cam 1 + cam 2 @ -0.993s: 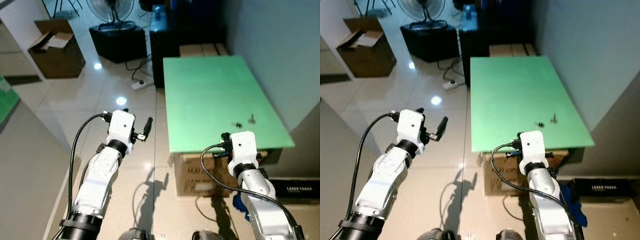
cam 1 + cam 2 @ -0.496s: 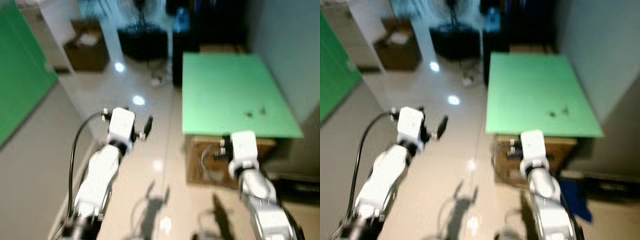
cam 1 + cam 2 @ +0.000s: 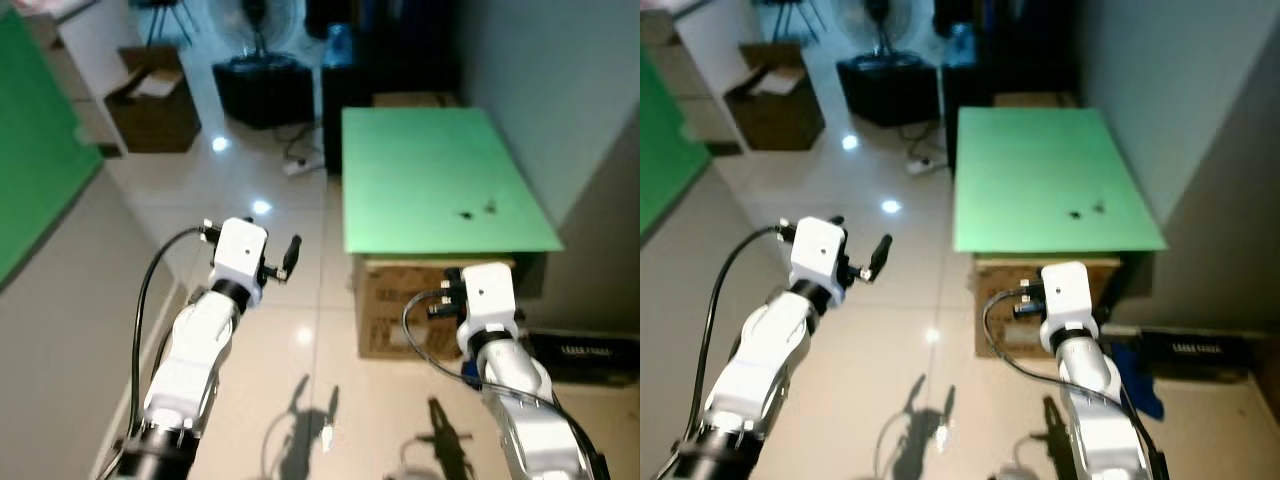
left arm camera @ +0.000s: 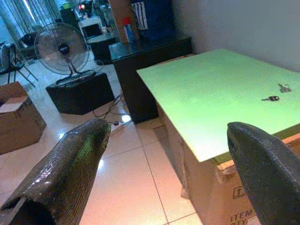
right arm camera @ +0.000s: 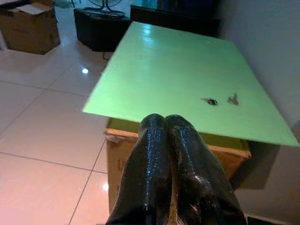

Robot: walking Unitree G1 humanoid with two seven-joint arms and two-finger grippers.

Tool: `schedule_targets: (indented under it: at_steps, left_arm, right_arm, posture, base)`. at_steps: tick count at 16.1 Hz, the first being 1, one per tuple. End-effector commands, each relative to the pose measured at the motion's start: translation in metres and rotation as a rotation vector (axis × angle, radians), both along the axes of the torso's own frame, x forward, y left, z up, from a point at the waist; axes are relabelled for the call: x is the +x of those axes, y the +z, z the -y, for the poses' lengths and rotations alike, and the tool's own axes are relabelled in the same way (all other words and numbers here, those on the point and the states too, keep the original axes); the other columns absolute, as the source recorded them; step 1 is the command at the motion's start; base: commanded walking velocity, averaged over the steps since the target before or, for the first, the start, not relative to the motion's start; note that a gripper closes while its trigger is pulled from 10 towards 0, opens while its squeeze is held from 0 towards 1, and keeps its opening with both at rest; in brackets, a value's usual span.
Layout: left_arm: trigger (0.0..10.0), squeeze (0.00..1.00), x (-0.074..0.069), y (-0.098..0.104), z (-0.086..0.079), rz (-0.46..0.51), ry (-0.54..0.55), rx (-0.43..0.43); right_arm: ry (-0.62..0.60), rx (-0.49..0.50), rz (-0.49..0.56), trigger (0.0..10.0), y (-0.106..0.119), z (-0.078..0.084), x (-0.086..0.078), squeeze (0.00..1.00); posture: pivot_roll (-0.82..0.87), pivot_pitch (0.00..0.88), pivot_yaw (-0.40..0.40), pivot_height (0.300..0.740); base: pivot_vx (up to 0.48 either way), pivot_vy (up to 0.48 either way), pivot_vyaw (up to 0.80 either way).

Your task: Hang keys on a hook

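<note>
Two small dark pieces, the keys (image 5: 219, 100), lie side by side on the green tabletop (image 3: 420, 170), toward its right edge and nearer the front edge than the back, with nothing touching them. That tabletop rests on a cardboard box (image 3: 400, 300) standing on the glossy tiled floor (image 3: 890, 320). Nothing of the task looks done yet: the keys are not picked up, and I can make out no hook anywhere around the table, so finding one is part of what is left. The right gripper (image 5: 171, 126) hangs just short of the table's front edge, above the level of the top, its two black fingers pressed together and holding nothing. The left gripper (image 4: 168, 154) is out over the floor, well apart from the table's left edge, its fingers spread wide and empty. Beyond the table's back edge stand a dark cabinet (image 4: 140, 56), a floor fan (image 4: 61, 49) on a black stand, and an open carton (image 3: 150, 100) off to the left. By my reckoning the reach, the grasp, the carry and the hanging all remain.
</note>
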State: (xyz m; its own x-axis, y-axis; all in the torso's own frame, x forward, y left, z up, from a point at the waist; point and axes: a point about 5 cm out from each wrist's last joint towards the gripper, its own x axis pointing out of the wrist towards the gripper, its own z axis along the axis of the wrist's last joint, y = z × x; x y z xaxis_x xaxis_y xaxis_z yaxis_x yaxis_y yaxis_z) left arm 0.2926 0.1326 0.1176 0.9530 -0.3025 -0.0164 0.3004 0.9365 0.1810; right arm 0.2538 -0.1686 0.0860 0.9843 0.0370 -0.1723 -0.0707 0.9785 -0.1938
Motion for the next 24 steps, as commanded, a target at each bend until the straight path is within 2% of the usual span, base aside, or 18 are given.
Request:
schedule_targets:
  at_steps: [1,7,11,13,17,24]
  left_arm:
    - [10.0,0.00,0.001,0.003,0.003,0.010,-0.009,0.009]
    - [10.0,0.00,0.004,0.003,0.002,0.016,0.012,0.007]
    - [10.0,0.00,0.005,0.003,0.002,0.020,0.018,0.003]
    - [10.0,0.00,0.005,0.005,0.001,0.026,0.043,-0.041]
    - [10.0,0.00,0.003,0.011,-0.001,0.066,0.024,-0.082]
    - [10.0,0.00,0.000,0.008,0.006,0.066,-0.002,-0.104]
  right_arm:
    - [-0.019,-0.009,0.012,10.0,0.003,0.005,0.000,0.00]
    - [-0.061,-0.069,0.047,10.0,0.007,0.011,0.004,0.00]
    - [-0.069,-0.071,0.063,10.0,0.009,0.011,0.006,0.00]
    - [-0.079,-0.074,0.072,10.0,0.010,0.011,0.006,0.00]
    - [-0.093,0.002,0.069,10.0,0.012,0.012,0.007,0.00]
    - [-0.097,0.004,0.070,10.0,0.011,0.018,0.008,0.00]
  posture:
    - [-0.13,0.039,0.094,0.740]
    - [-0.13,0.025,0.096,0.740]
    - [-0.14,0.017,0.092,0.740]
    - [-0.14,0.012,0.084,0.740]
    - [-0.14,0.017,0.082,0.740]
    - [-0.14,0.014,0.077,0.740]
  base:
    - [0.000,-0.330,0.00]
    - [0.000,-0.331,0.00]
    - [0.000,-0.330,0.00]
    - [0.000,0.000,0.00]
    - [0.000,0.000,0.00]
    - [0.203,0.000,-0.77]
